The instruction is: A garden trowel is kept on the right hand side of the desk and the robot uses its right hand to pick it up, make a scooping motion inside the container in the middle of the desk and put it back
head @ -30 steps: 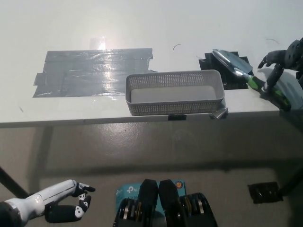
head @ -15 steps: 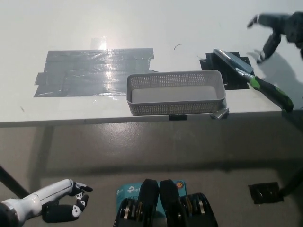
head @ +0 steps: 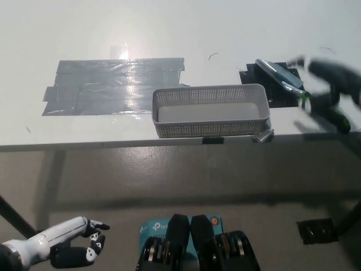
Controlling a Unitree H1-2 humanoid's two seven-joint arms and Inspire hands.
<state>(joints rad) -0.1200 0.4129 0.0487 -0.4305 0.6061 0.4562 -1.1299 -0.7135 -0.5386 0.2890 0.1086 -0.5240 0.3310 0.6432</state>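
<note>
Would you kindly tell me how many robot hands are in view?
2: the white left hand low at the picture's lower left, and the blurred black right hand over the trowel.

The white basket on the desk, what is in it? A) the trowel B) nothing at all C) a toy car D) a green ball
B: the white basket shows only its bare floor, while the trowel lies on the desk to its right, outside the rim, with the black right hand blurred over its handle.
</note>
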